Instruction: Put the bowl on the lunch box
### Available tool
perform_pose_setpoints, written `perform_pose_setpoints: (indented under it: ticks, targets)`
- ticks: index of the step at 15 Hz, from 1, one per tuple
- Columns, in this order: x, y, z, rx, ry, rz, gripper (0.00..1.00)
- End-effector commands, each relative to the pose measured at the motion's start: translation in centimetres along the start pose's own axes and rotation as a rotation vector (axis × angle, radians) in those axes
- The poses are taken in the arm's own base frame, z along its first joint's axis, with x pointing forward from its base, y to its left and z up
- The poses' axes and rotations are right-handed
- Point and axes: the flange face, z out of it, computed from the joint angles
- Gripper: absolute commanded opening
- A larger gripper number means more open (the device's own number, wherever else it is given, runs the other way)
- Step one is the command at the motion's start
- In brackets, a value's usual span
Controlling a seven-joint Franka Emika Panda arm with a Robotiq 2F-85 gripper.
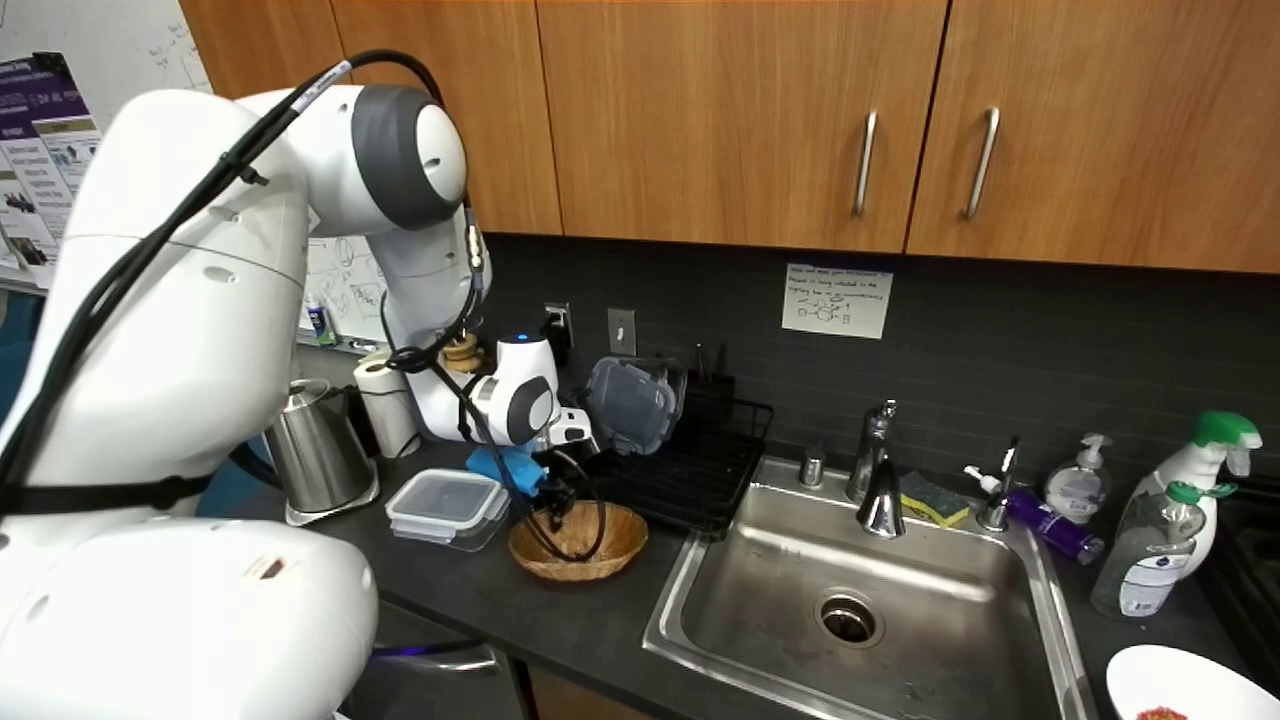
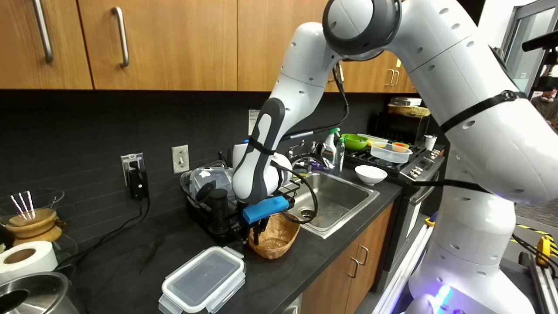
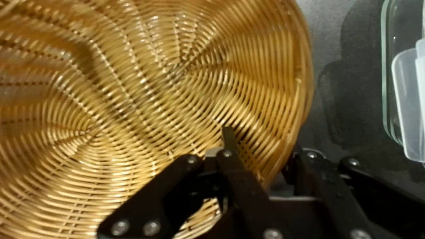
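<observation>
Currently the gripper [image 3: 262,142] straddles the rim of the bowl [image 2: 277,239], fingers [image 3: 245,189] parted. Near them sits the lunch box [image 2: 204,279].

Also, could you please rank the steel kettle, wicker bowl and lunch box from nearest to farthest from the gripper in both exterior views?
1. Wicker bowl: right at the gripper.
2. Lidded lunch box: left in view.
3. Steel kettle: farther left.

Arm [image 2: 473,98], arched at the high elbow [image 2: 351,22]; wrist [image 2: 246,181], held low; pincer [image 3: 261,147], directed downward, its two dark fingers [image 3: 239,176] standing apart.
</observation>
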Motion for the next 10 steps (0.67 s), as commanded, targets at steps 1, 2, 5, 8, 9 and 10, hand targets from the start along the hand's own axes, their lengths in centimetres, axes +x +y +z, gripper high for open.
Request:
perform_pose_setpoints:
  ticks: [1, 2, 5, 8, 9, 10]
  targets:
    - [-0.64, 0.46, -0.17, 0.012, 0.019, 0.003, 0.06]
    - [-0.74, 0.55, -0.27, 0.014, 0.020, 0.004, 0.05]
    - [-0.93, 0.79, -0.27, 0.014, 0.025, 0.006, 0.05]
    - [-1.18, 0.97, -0.28, 0.017, 0.014, 0.014, 0.04]
    - [-1.26, 1.07, -0.31, 0.019, 0.006, 0.017, 0.04]
    - [-1.41, 1.12, -0.37, 0.028, -0.009, 0.016, 0.04]
